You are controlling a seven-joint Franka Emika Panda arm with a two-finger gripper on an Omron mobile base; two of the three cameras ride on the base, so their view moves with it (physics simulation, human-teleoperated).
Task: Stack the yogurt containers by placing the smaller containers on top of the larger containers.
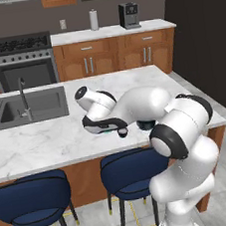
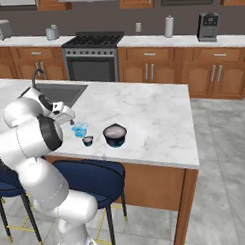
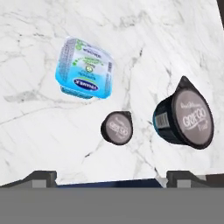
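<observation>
Three yogurt containers stand close together near the front edge of the marble island. The small translucent light-blue cup [image 3: 85,70] [image 2: 79,129] is the one nearest the sink. Beside it sits the tiny dark cup with a pale top [image 3: 117,127] [image 2: 87,140]. The wide dark tub with a greyish lid [image 3: 186,116] [image 2: 115,135] stands apart to their right. My gripper [image 3: 113,178] [image 2: 66,116] hovers above them, open, with its fingertips [image 3: 43,177] spread wide and nothing between them. None of the containers touches another.
The marble island counter [image 2: 154,113] has a sink [image 1: 29,107] with a faucet [image 1: 24,98] on its left part. Blue stools [image 1: 130,173] stand under the front edge. A stove [image 2: 92,55] and cabinets line the far wall.
</observation>
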